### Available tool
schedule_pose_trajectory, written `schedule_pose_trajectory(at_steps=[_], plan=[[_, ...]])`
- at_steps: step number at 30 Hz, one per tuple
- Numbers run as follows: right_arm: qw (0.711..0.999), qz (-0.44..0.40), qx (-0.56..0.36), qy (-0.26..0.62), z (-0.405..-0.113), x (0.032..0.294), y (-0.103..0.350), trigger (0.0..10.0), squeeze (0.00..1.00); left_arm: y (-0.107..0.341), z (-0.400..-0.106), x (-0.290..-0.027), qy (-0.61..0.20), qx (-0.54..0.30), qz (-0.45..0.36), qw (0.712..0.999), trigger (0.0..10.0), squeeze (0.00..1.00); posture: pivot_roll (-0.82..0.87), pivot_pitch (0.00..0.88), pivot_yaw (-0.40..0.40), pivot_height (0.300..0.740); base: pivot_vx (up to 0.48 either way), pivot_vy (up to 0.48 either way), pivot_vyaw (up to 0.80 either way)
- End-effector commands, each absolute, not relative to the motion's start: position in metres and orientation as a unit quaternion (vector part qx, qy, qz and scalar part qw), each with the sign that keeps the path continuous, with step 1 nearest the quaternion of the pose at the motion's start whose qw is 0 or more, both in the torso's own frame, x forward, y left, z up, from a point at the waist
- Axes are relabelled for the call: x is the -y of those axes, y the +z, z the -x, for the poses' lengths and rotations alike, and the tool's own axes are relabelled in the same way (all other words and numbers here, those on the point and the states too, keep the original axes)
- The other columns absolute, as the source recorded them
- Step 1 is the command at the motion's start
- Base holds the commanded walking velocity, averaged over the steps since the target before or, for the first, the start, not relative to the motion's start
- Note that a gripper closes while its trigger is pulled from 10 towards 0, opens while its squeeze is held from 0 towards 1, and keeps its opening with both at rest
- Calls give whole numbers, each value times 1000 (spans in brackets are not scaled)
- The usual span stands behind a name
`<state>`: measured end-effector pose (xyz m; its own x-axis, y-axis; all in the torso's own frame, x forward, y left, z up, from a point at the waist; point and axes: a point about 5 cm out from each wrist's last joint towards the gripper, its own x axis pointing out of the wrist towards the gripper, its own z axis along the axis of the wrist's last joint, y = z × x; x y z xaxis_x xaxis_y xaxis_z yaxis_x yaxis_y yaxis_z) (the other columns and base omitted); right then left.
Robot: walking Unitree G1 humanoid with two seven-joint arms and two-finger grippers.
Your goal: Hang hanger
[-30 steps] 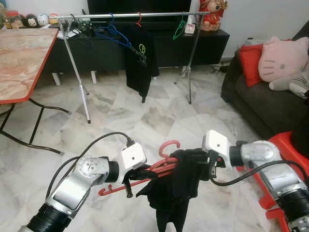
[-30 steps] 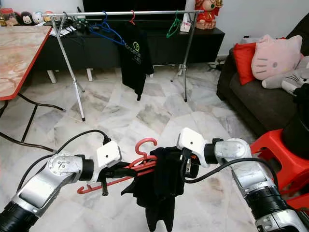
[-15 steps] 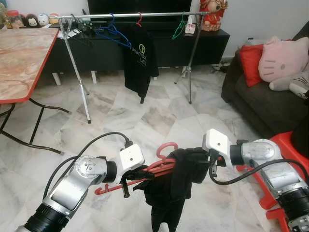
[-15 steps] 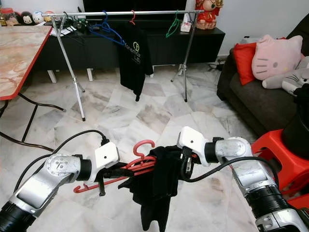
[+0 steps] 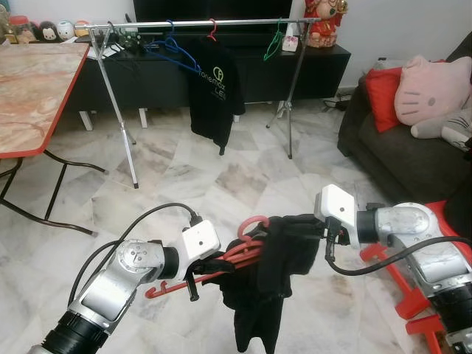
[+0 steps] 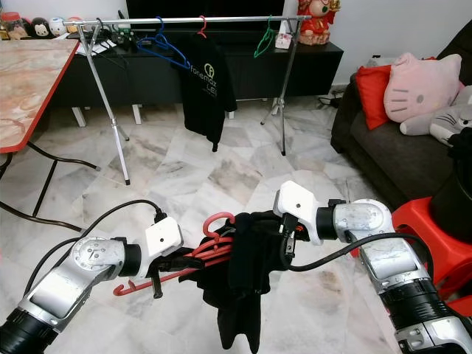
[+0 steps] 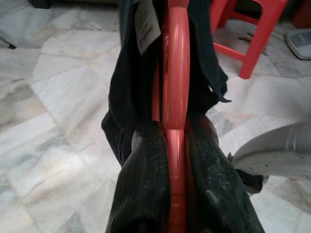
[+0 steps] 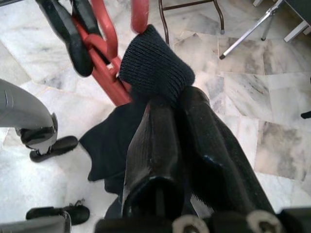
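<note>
Holding a red hanger low over the marble floor, between the two arms: left gripper pinching its flat red bar tight between both black fingers, with the hook curling upward beside the garment. Clamping a black garment on the other side, the right gripper squeezed shut on a ribbed fold of the cloth, the rest of it draping down from the hanger toward the floor. Standing well apart at the far side of the room, a metal clothes rack carrying a black T-shirt on a red hanger, a blue hanger and a green hanger. Flanking the scene, a marble-topped table with a red edge on the left, and on the right a dark sofa bearing a red cushion and a pink cat-face pillow, with a red plastic stool near the right arm.
</note>
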<state>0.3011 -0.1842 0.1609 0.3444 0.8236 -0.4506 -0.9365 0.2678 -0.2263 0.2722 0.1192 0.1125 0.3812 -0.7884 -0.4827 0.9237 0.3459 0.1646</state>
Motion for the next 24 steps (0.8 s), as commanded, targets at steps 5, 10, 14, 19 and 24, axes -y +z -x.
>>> schedule_pose_trajectory(at_steps=[5, 10, 14, 19, 24], plan=[[785, 238, -97, 564, -298, 187, 180, 0, 0, 117, -290, -129, -467, -143, -207, 847, 0, 0, -84, 0, -117, 740, 0, 0, 0], [772, 224, -102, 586, -290, 181, 178, 0, 0, 120, -302, -132, -424, -122, -211, 872, 0, 0, -84, 0, -117, 740, 0, 0, 0], [750, 216, -127, 612, -279, 179, 170, 0, 0, 124, -308, -134, -398, -105, -207, 887, 0, 0, -88, 0, -118, 740, 0, 0, 0], [740, 220, -162, 615, -273, 178, 154, 0, 0, 126, -309, -131, -404, -93, -193, 889, 0, 0, -88, 0, -120, 740, 0, 0, 0], [740, 228, -182, 606, -274, 177, 141, 9922, 0, 126, -305, -127, -423, -93, -188, 881, 0, 0, -88, 0, -120, 740, 0, 0, 0]])
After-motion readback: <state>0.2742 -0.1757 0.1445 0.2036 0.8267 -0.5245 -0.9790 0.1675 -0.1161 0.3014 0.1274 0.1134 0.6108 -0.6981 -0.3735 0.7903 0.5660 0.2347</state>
